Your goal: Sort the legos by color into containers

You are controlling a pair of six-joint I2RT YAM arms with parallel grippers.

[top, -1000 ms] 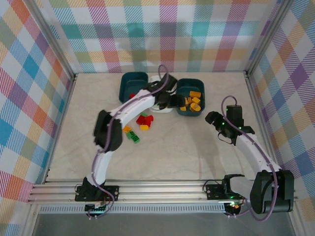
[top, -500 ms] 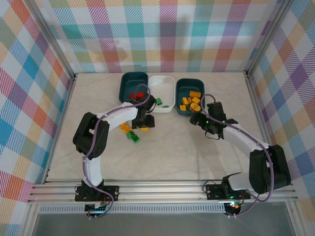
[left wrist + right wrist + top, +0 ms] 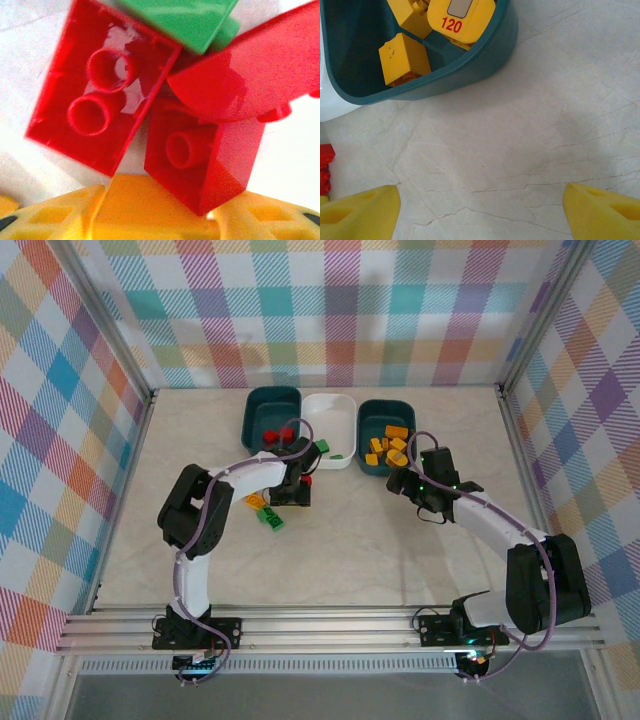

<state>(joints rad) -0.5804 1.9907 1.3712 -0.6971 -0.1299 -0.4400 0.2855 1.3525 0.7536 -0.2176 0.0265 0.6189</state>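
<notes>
My left gripper (image 3: 290,490) is down on the loose pile in front of the tubs. Its yellow fingers (image 3: 35,217) sit on either side of a yellow brick (image 3: 145,200) that fills the gap between them. Just beyond lie two red bricks (image 3: 100,110), a curved red piece (image 3: 250,75) and a green brick (image 3: 185,20). My right gripper (image 3: 408,483) (image 3: 480,210) is open over bare table beside the right teal tub (image 3: 366,440) (image 3: 470,65), which holds orange-yellow bricks (image 3: 405,57). The left teal tub (image 3: 260,405) holds red bricks (image 3: 278,434). The white tub (image 3: 330,412) holds green ones (image 3: 322,447).
A yellow brick (image 3: 256,502) and a green brick (image 3: 271,519) lie loose left of the pile. The three tubs stand in a row at the back. A plaid wall and metal posts enclose the table, with open room at the front.
The left arm drew back from the tubs to the pile, settled onto it, and its jaws narrowed. The right arm swung in toward the right teal tub, then held still.
</notes>
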